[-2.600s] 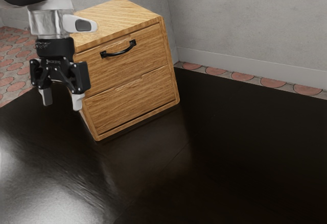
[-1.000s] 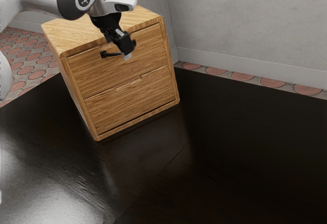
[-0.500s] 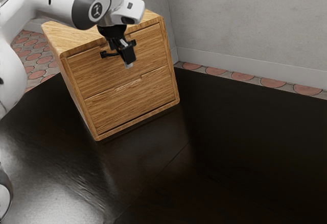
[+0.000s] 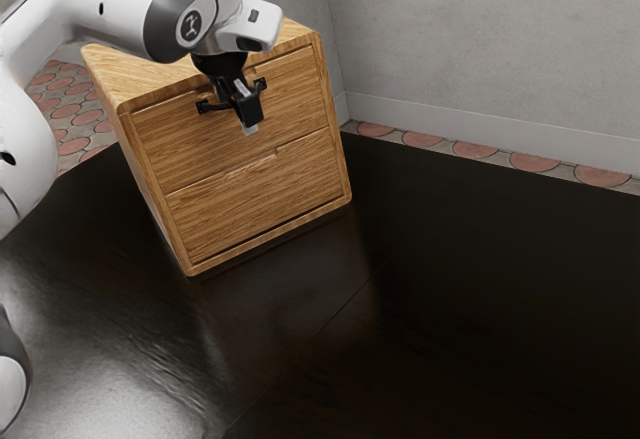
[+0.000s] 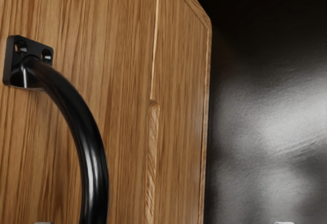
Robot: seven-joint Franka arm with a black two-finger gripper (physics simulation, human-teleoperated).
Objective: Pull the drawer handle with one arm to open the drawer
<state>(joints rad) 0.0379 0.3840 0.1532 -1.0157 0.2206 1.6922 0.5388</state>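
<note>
A wooden cabinet (image 4: 170,69) with two drawers stands on the dark table. The top drawer (image 4: 295,99) sits flush with the cabinet front and carries a curved black handle (image 4: 207,106). My gripper (image 4: 245,109) is at the middle of that handle, coming in from the drawer's front. It is open, with the handle's bar between its fingers; one white-tipped finger (image 4: 250,117) hangs just below the bar. In the wrist view the handle (image 5: 76,112) arcs from its mounting plate down under my hand, close against the top drawer front (image 5: 117,55).
The lower drawer (image 4: 255,199) has no black handle and is flush too. Glossy dark table (image 4: 420,299) stretches in front of the cabinet and to the exterior view's right. A grey wall (image 4: 480,29) with a baseboard stands behind.
My arm has swung from the cabinet's left side, where the gripper hung open, up to the top drawer's handle. Over the last half second it has settled slightly closer. The drawer has not moved.
</note>
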